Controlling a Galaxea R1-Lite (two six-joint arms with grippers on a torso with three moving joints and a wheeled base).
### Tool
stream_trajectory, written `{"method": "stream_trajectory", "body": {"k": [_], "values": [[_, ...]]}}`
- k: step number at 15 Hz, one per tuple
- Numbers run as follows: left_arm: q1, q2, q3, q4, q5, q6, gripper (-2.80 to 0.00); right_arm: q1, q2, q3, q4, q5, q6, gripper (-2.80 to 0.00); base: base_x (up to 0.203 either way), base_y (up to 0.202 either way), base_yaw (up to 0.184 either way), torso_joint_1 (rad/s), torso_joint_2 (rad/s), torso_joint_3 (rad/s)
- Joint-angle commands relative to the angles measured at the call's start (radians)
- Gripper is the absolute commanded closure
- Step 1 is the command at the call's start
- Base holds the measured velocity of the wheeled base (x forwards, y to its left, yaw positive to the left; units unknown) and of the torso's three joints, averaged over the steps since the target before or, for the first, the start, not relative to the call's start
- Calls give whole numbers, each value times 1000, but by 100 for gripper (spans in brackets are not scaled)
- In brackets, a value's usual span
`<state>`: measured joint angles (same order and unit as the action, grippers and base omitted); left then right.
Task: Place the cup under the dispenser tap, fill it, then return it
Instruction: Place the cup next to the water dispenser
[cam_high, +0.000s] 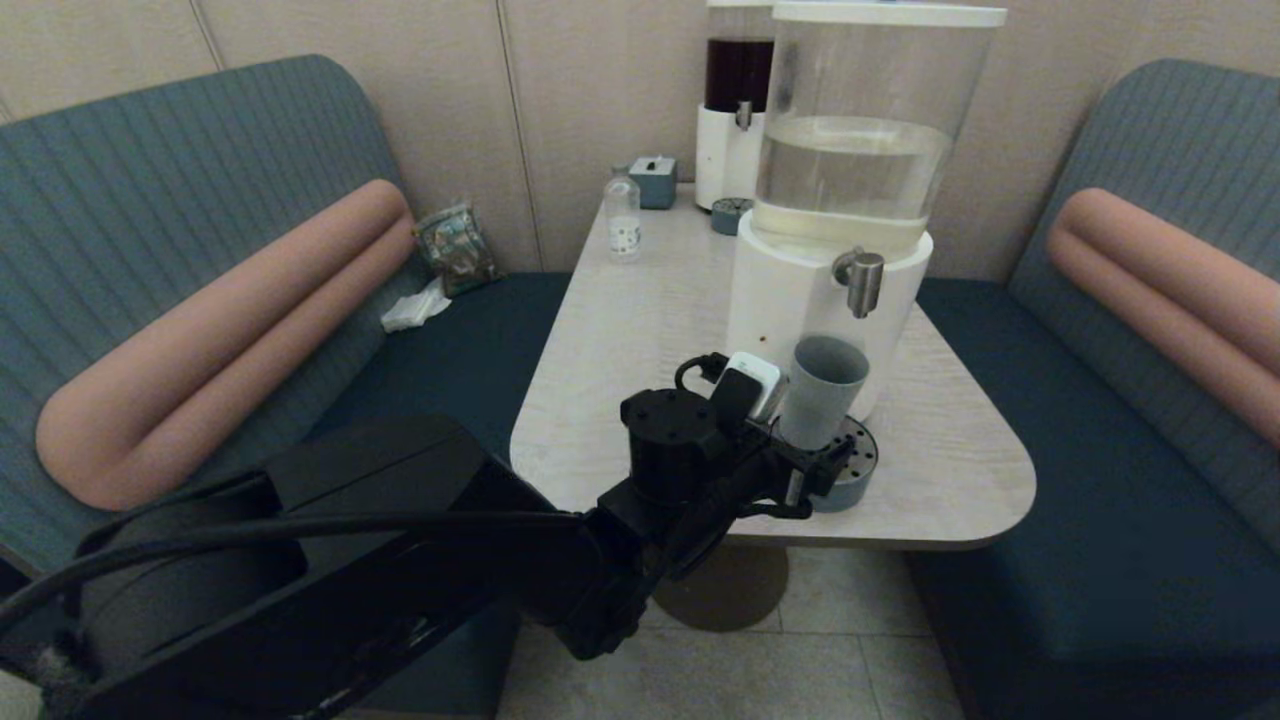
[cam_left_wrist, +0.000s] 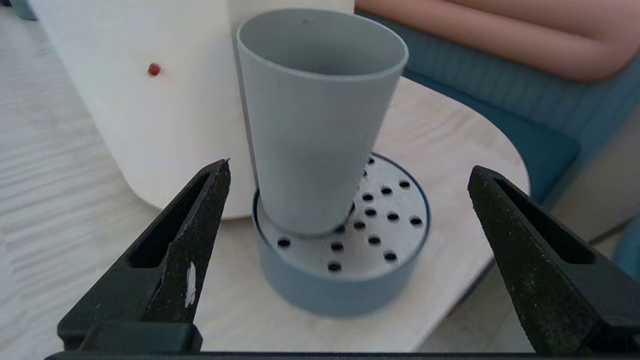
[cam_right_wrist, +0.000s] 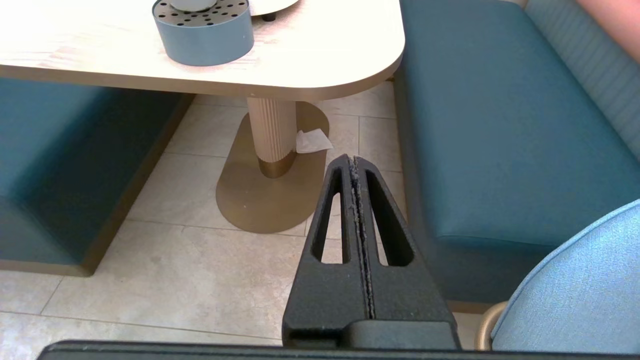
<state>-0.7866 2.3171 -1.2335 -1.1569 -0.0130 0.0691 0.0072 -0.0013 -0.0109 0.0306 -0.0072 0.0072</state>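
Because the left claw (cam_left_wrist: 350, 200) stands spread wide with nothing between its fingers (cam_left_wrist: 200, 225), you must treat the cup (cam_left_wrist: 315, 125) as ungripped at this moment. The cup lies straight ahead of the claw, left of the gap's centre, and clear of both fingers, with open space on either side. Its long axis is close to upright, with the open mouth uppermost; it appears to lean slightly, though the view angle may account for this. In your judgement of the next move, this relation governs: the fingers flank the lower half of the cup, so a short advance followed by closing would take it around the body.

The cup rests on a round grey-blue drip tray (cam_left_wrist: 345, 290) with a perforated top, toward the side nearer the dispenser. The tray sits on the tabletop (cam_high: 620, 330) against the white base of the dispenser (cam_high: 790, 300). In the head view, the cup (cam_high: 822, 390) stands below the tap (cam_high: 862, 282), roughly in line with the spout. You cannot tell from these views whether liquid is in the cup; the visible inner wall looks dry.

The cup is plain, matte, grey-blue, handleless and tapered, narrower at the foot. Expect a smooth wall that may slip under a light grip.

The right claw (cam_right_wrist: 356, 165) is pressed together, holds nothing, and hangs low over the floor beside the tabletop, well apart from the cup. The left arm is therefore the nearer one.
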Motion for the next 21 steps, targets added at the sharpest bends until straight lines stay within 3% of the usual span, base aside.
{"method": "stream_trajectory", "body": {"k": [1,16,21], "values": [[0,30,-50,6,1,1,-280,0,-2,0,0,0,0,0,0,0,0,0,0,0],[20,187,-397,169,60,3,-280,0,-2,0,0,0,0,0,0,0,0,0,0,0],[21,212,-428,182,64,0,-280,0,-2,0,0,0,0,0,0,0,0,0,0,0]]}}
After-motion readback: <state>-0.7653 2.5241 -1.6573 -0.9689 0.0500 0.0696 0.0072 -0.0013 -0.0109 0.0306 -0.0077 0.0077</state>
